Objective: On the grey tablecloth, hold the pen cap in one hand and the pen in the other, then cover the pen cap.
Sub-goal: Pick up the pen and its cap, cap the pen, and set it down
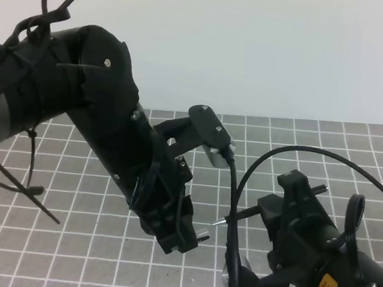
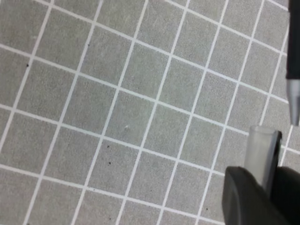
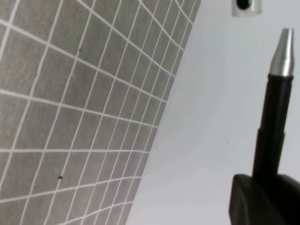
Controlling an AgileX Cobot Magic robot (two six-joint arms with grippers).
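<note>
1. Pen cap (image 2: 263,149) sits clamped in the left end effector (image 1: 183,240), its greyish translucent open mouth sticking out past the dark fingers (image 2: 243,197), held above the grey tablecloth (image 1: 84,255).
2. The pen (image 3: 276,108) is gripped by the right end effector (image 1: 274,217), its black barrel rising from the closed fingers (image 3: 255,199) and ending in a silver pointed tip.
3. In the exterior high view the silver tip points left toward the left end effector, near it; the cap itself is too small there to make out clearly.
4. In the left wrist view the pen's tip hangs just beside the cap's open mouth, apparently not yet inside it.
5. Both arms hover over the gridded cloth on the table.
</note>
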